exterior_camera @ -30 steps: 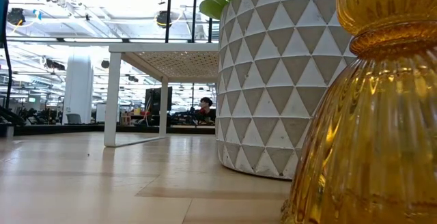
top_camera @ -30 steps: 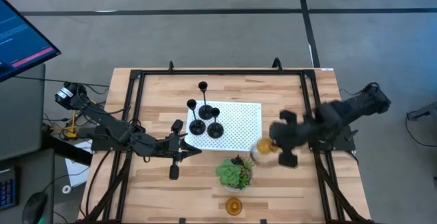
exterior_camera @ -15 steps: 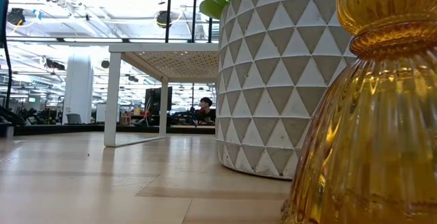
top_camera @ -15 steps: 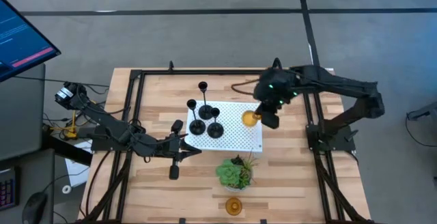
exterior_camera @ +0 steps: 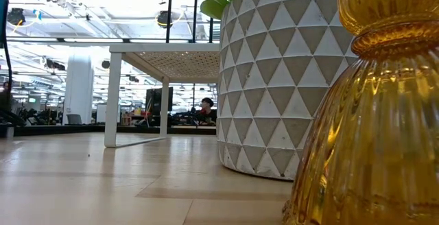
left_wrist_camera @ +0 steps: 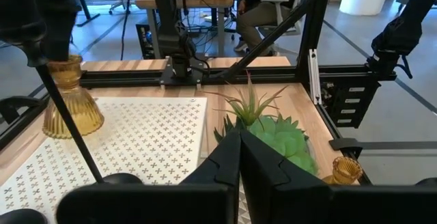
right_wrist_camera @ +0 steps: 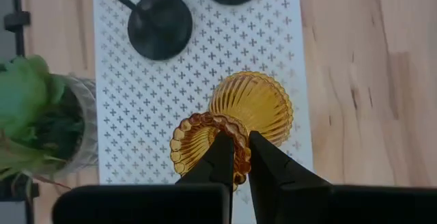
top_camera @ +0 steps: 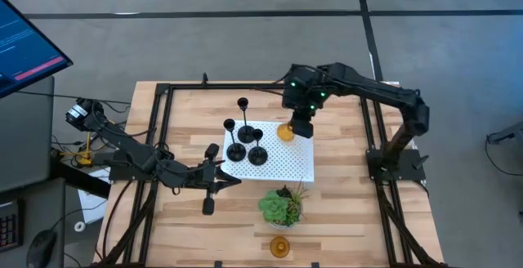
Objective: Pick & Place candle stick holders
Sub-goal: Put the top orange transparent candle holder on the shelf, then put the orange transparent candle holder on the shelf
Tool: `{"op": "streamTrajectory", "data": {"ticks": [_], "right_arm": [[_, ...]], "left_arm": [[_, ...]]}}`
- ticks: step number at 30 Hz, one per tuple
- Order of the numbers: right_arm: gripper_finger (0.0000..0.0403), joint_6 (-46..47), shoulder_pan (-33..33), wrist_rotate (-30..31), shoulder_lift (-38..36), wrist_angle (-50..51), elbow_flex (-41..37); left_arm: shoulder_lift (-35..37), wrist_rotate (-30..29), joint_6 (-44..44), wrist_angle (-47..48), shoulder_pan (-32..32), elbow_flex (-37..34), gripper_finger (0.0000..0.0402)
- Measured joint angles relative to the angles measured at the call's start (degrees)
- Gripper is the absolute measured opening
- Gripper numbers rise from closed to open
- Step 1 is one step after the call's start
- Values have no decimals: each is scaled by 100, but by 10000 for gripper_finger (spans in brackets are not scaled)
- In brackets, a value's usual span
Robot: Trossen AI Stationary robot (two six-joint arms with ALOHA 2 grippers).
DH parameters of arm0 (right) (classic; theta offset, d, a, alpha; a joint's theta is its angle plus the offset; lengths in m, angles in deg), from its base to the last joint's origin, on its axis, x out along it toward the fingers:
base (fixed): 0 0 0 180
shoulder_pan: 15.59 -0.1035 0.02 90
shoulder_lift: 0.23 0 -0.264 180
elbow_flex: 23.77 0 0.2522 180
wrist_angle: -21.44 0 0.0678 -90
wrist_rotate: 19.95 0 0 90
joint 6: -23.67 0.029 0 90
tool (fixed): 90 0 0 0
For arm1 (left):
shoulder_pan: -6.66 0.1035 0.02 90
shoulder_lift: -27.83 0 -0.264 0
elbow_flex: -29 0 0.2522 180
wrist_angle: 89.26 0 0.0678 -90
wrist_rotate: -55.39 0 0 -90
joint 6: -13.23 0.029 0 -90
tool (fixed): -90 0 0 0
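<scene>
Gripping the rim of a squat ribbed amber glass candle holder (right_wrist_camera: 235,128), the right gripper (right_wrist_camera: 234,157) holds it upright directly beneath itself, over the white perforated mat's (top_camera: 286,155) far edge.

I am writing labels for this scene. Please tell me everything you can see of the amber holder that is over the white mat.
The amber holder looks like ribbed translucent glass: a flared round base, a narrow waist and a beaded cup rim. The right hand is shut on that rim, gripping from above. It is upright, over the far right part of the white patterned mat. Whether its base rests on the mat cannot be told.
</scene>
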Motion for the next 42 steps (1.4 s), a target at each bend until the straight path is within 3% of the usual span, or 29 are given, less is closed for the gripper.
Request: {"op": "streamTrajectory", "data": {"ticks": [10, 25, 34, 42], "right_arm": [[9, -302, 245, -331, 644, 472, 400], [11, -276, 306, -486, 644, 425, 389], [90, -193, 304, -485, 653, 378, 385], [110, -137, 298, -489, 608, 366, 392]], "left_arm": [[0, 56, 0, 87, 0, 0, 10], [0, 58, 0, 240, 0, 0, 10], [0, 58, 0, 242, 0, 0, 10], [0, 60, 0, 247, 0, 0, 10]]}}
